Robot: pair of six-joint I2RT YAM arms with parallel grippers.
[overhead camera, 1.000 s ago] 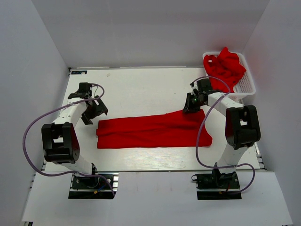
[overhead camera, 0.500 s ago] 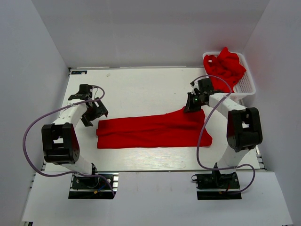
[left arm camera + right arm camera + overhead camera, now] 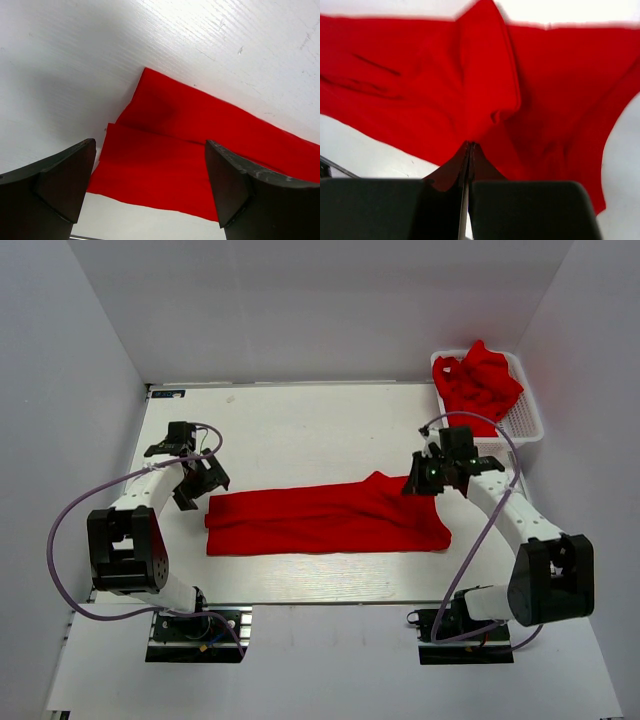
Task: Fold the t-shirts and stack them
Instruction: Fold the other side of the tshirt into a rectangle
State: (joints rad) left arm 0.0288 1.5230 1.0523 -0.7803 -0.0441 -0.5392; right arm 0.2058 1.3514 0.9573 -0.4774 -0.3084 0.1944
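Note:
A red t-shirt, folded into a long band, lies across the middle of the table. My right gripper is at the band's far right end, shut on a pinch of its cloth; the right wrist view shows the t-shirt rising in a ridge to the closed gripper. My left gripper is open and empty just off the band's far left corner. In the left wrist view the t-shirt's left end lies flat between the spread fingers of that gripper.
A white mesh basket stands at the back right corner with more crumpled red t-shirts heaped in it, close behind my right gripper. The table's near edge runs just below the band. White walls stand on three sides.
My right arm has swung out to the right and its gripper has moved slightly right and nearer, pulling the cloth's far right corner along. The left gripper has hardly moved.

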